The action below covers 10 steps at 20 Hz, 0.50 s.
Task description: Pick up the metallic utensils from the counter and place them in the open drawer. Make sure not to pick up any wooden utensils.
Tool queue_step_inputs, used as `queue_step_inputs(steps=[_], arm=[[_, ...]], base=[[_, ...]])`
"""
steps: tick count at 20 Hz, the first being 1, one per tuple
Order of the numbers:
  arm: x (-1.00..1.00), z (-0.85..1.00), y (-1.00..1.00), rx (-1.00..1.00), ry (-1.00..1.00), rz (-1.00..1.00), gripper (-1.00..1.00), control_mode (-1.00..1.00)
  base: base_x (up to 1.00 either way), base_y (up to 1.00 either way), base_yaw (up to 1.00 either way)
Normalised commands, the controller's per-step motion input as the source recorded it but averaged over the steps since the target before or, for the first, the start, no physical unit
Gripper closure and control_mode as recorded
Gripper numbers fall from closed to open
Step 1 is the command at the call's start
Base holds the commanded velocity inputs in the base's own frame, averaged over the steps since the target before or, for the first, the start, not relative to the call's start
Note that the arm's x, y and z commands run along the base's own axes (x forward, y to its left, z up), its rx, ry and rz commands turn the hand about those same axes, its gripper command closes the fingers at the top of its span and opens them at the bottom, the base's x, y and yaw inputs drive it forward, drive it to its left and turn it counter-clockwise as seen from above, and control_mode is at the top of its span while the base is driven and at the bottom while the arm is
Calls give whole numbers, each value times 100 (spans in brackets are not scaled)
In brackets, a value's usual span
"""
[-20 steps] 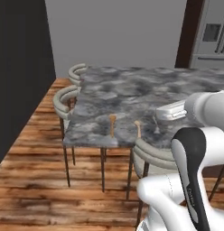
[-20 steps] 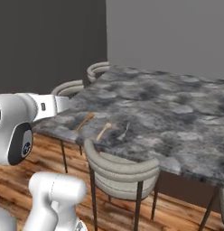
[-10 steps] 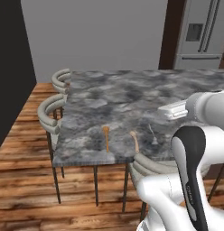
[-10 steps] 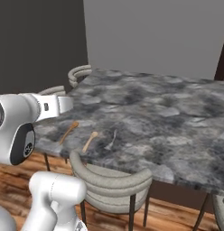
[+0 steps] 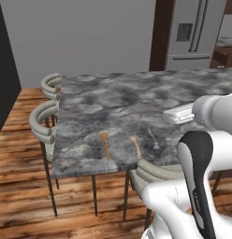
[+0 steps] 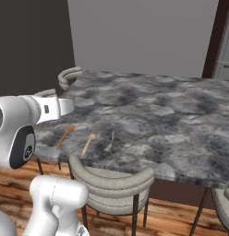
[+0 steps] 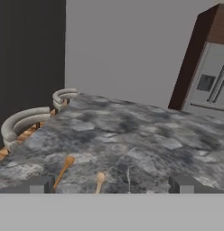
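A slim silvery metallic utensil [image 5: 153, 140] [image 6: 110, 142] [image 7: 128, 173] lies near the front edge of the grey marbled counter [image 5: 118, 100] [image 6: 153, 110]. Beside it, on its left, lie the two wooden utensils: a pale tan spoon [image 5: 135, 145] [image 6: 87, 144] [image 7: 100, 179] and an orange-brown spoon [image 5: 105, 144] [image 6: 65, 136] [image 7: 64, 168]. My gripper [image 7: 111, 184] is open with nothing between its widely spaced tips. It hangs above the counter, short of the utensils, and faces along the counter. The drawer is in view at the right edge, beside the fridge.
Curved grey chairs stand along the counter's left end [image 5: 45, 121] [image 5: 52, 83] and at its front edge [image 5: 155, 170] [image 6: 111, 182]. A steel fridge [image 5: 195, 32] in a dark brown surround stands behind the counter. The floor is wood [image 5: 24, 205].
The whole picture has shifted, so the base has moved: the counter and utensils now sit nearer and more central. The utensils lie as before and the gripper stays open.
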Motion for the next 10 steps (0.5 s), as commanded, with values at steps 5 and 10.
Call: queue_step_inputs(steps=[5, 10], arm=[[79, -28, 0, 0, 28, 0, -100, -100], [95, -78, -2, -1, 53, 0, -100, -100]], base=[[15, 0, 0], [0, 0, 0]])
